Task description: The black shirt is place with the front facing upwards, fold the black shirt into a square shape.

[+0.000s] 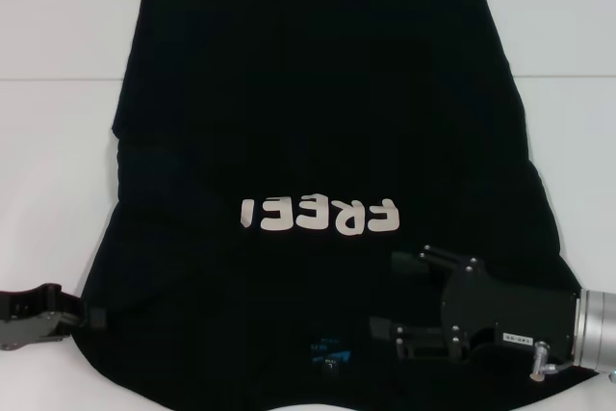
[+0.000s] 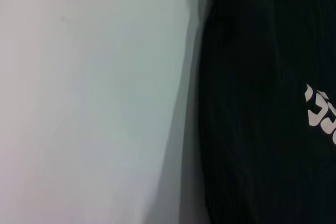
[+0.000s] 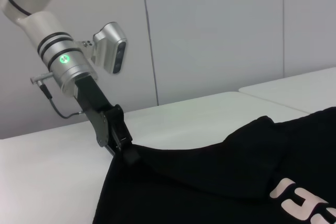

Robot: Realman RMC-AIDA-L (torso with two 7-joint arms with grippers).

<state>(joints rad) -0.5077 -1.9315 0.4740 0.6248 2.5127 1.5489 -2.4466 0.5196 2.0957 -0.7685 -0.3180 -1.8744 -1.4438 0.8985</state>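
The black shirt (image 1: 318, 122) lies spread on the white table (image 1: 53, 151) with its pale letters (image 1: 320, 216) facing up and its blue neck label (image 1: 327, 351) near the front edge. My left gripper (image 1: 89, 316) is at the shirt's front left edge. The right wrist view shows this left gripper (image 3: 125, 152) closing on the shirt's (image 3: 210, 182) edge, with the cloth pulled up to it. My right gripper (image 1: 399, 295) hovers over the shirt's front right part, right of the label, open with nothing between its fingers. The left wrist view shows the shirt's (image 2: 262, 129) side edge, bare table and some of the pale letters.
Bare white table (image 2: 89, 103) lies to the left and right of the shirt. A seam (image 1: 58, 80) crosses the table at the back. A pale wall (image 3: 220, 30) stands behind the table in the right wrist view.
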